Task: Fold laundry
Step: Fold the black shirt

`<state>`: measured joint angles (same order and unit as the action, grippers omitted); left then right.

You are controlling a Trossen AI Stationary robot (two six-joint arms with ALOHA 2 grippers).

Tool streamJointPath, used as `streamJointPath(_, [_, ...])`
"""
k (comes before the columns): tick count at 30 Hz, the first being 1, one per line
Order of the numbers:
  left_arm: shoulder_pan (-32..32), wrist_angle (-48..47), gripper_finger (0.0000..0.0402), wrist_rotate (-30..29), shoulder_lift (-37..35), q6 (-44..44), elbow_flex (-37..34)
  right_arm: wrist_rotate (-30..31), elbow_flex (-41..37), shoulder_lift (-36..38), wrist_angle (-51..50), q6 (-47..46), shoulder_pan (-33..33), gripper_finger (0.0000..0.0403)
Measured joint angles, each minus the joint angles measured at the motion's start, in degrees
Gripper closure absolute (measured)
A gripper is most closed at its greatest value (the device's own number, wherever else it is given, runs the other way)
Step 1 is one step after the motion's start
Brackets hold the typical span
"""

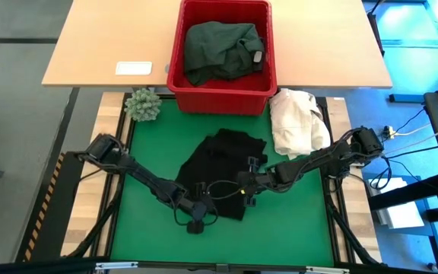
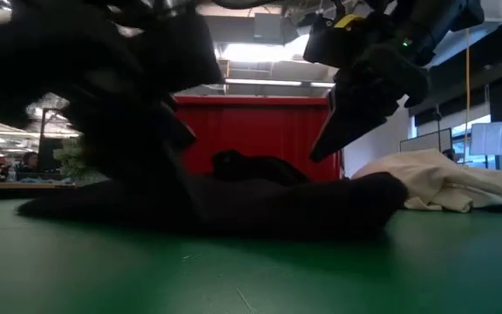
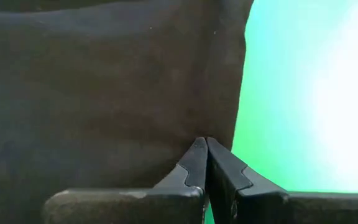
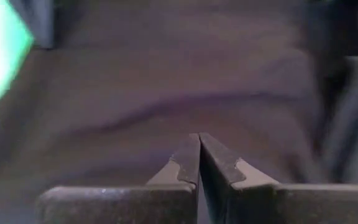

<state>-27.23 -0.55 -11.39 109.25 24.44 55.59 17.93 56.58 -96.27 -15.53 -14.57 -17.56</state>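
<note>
Black garment (image 1: 223, 171) lies crumpled mid-frame on the green table (image 1: 143, 228), with the left end effector (image 1: 196, 221) pressed together at its lower edge and the right end effector (image 1: 248, 192) pressed together on top of it, while a dark green garment (image 1: 220, 49) sits in the red basket (image 1: 223, 99) up top.
</note>
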Motion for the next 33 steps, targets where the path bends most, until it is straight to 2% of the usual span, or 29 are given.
streamJointPath(8, [-4.4, 1.2, 0.0401, 3.1, -0.2, 1.2, -0.1, -0.3, 0.0, 0.0, 8.6, 1.7, 0.0, 0.0393])
streamJointPath(18, [-6.1, 1.4, 0.0401, 2.0, -0.2, 4.1, -0.2, -4.1, 0.1, -2.8, 16.5, 4.8, 0.6, 0.0393])
streamJointPath(23, [-6.9, 1.5, 0.0401, 3.0, -0.1, 5.6, -0.2, -5.9, 0.1, -7.4, 18.6, 5.1, 3.0, 0.0393])
streamJointPath(33, [-8.5, 1.5, 0.0401, 4.5, -0.1, 7.0, -0.2, -2.8, 0.0, -11.0, 22.1, 5.2, 11.3, 0.0393])
